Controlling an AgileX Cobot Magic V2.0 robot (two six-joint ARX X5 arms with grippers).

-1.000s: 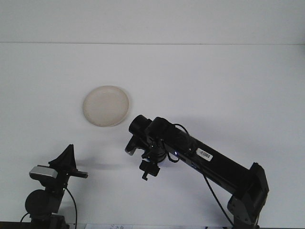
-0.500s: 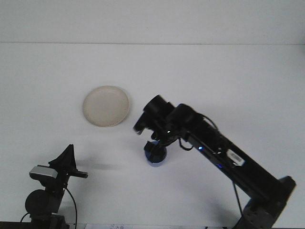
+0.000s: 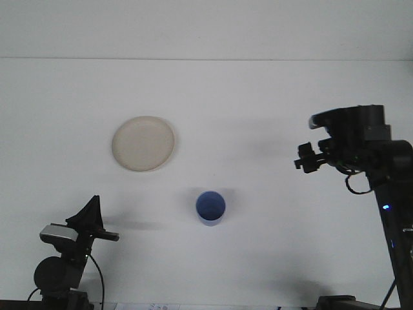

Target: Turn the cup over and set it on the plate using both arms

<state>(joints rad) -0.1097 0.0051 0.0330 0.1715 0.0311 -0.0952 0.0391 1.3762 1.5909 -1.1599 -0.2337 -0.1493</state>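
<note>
The blue cup (image 3: 211,208) stands upright on the white table, its opening facing up, with nothing touching it. The cream plate (image 3: 143,143) lies flat to the cup's upper left, bare, a clear gap between the two. My right gripper (image 3: 304,159) hangs at the right side of the table, well away from the cup, open and holding nothing. My left gripper (image 3: 92,214) rests low at the bottom left corner, short of both cup and plate.
The white table (image 3: 258,103) runs back to a wall edge at the top of the view. The right arm's upright link (image 3: 390,219) stands along the right border. The left arm's base sits at the bottom left.
The right arm has let go of the cup, left it upright at the table's middle, and swung far to the right. The left arm has not moved.
</note>
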